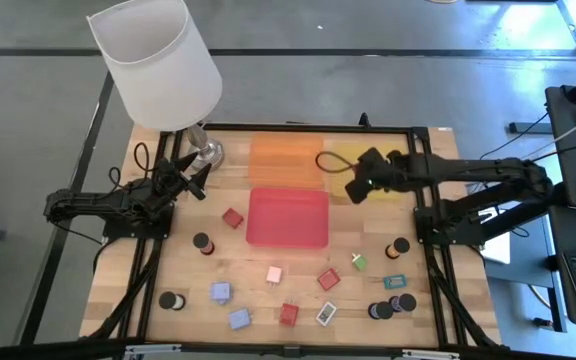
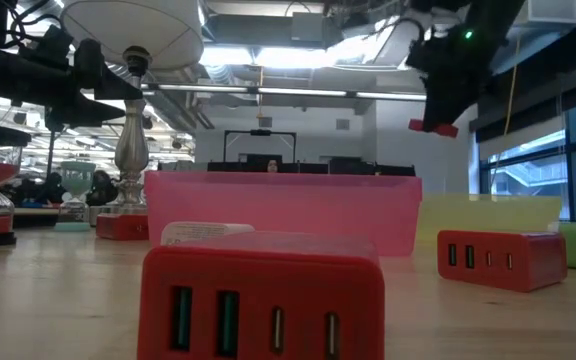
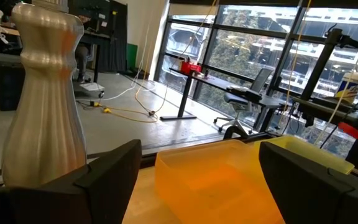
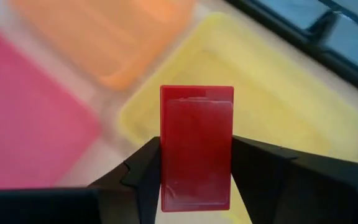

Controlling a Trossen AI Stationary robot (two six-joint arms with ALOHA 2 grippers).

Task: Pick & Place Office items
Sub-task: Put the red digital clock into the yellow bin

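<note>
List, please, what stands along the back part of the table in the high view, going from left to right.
Left gripper → lamp → orange tray → right gripper, holding a red rectangle over the yellow tray.

High view looks straight down on the whole worktop (image 1: pixel 168 270); low view level along it; both wrist views close, sharing the yellow tray (image 4: pixel 278 106).

Grey floor (image 1: pixel 388 90), tall windows (image 3: pixel 260 68), desks (image 3: pixel 194 78) and office chair (image 3: pixel 250 102) beyond.
</note>
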